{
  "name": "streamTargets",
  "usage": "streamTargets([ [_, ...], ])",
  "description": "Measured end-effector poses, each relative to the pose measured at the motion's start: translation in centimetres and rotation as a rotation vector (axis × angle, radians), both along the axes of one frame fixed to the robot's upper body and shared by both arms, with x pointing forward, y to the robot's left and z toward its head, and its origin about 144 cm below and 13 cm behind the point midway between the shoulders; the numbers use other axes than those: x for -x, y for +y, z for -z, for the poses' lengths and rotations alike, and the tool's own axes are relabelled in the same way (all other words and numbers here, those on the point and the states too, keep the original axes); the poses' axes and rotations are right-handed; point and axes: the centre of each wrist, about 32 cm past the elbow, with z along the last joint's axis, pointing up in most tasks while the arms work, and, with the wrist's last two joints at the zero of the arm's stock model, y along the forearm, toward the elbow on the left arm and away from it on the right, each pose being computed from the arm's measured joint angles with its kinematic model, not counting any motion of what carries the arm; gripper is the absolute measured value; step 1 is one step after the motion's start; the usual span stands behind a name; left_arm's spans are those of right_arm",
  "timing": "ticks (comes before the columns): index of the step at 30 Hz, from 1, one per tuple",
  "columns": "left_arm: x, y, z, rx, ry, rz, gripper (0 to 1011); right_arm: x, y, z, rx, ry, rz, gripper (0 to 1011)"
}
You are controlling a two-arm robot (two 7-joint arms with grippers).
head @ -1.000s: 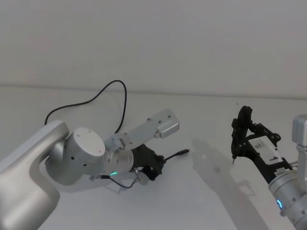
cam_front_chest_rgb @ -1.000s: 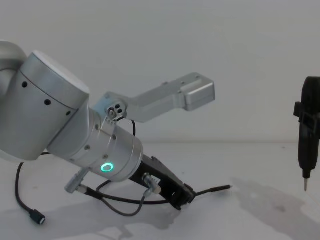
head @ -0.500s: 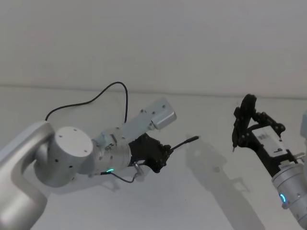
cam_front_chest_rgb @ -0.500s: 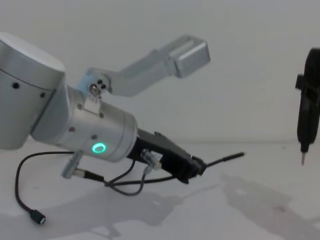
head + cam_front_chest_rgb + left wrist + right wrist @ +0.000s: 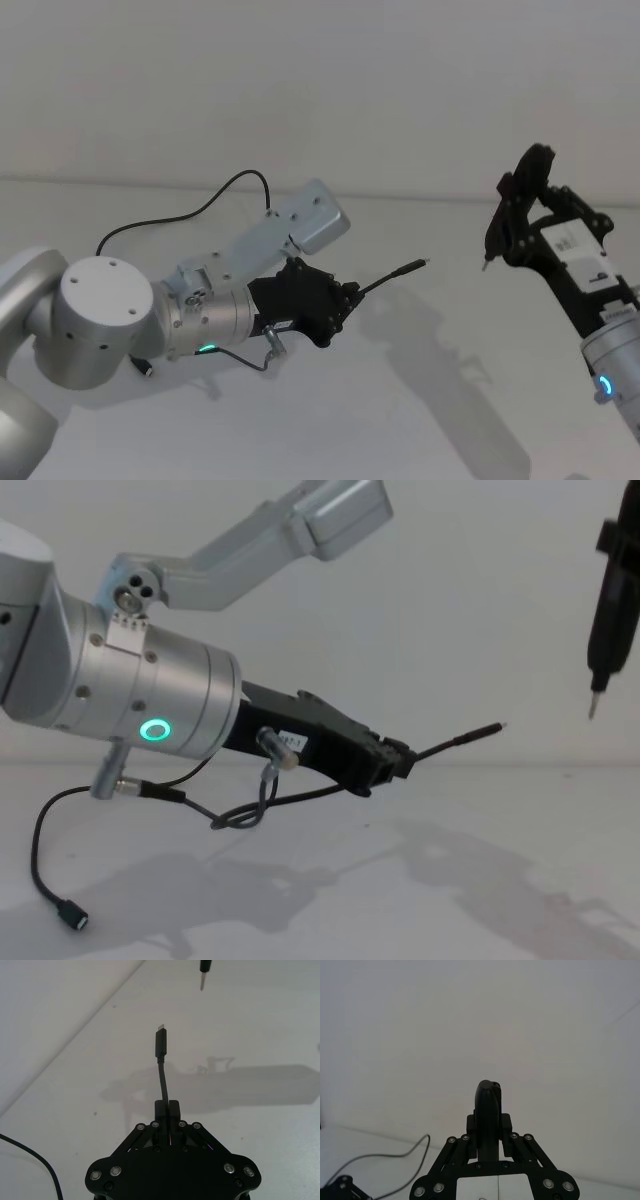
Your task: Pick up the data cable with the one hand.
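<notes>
My left gripper is shut on the data cable, a thin black lead, just behind its slim dark plug. That plug sticks out ahead of the fingers, up off the white table. The left wrist view shows the left gripper pinching the data cable. The rest of the lead trails back over the table to a small flat plug. My right gripper hangs high on the right, shut on a dark pen-shaped tool with its metal tip pointing down.
A short grey wire with silver connectors loops under my left wrist. The white table runs back to a pale wall. The pen tool's tip hangs beyond the cable's plug.
My left gripper has risen and swung up with the cable, lifting its plug end off the table. The right gripper has also moved up with the pen tool.
</notes>
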Motion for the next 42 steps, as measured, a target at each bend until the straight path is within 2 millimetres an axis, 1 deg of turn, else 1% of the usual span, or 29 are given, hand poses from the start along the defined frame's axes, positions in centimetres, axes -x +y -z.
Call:
streamTargets([
  [7, 0.3, 0.4, -0.4, 0.016, -0.013, 0.013, 40, -0.1, 0.3, -1.1, -0.038, -0.037, -0.030, 268],
  [13, 0.5, 0.7, -0.6, 0.024, -0.019, 0.019, 40, -0.2, 0.6, -1.3, -0.077, -0.043, -0.049, 268],
  [26, 0.7, 0.9, -0.8, 0.033, -0.026, 0.026, 40, -1.0, 1.5, -0.2, -0.194, -0.002, -0.093, 268],
  [42, 0.8, 0.9, -0.9, 0.035, -0.029, 0.029, 40, -1.9, 2.0, 0.4, -0.248, 0.018, -0.114, 268],
])
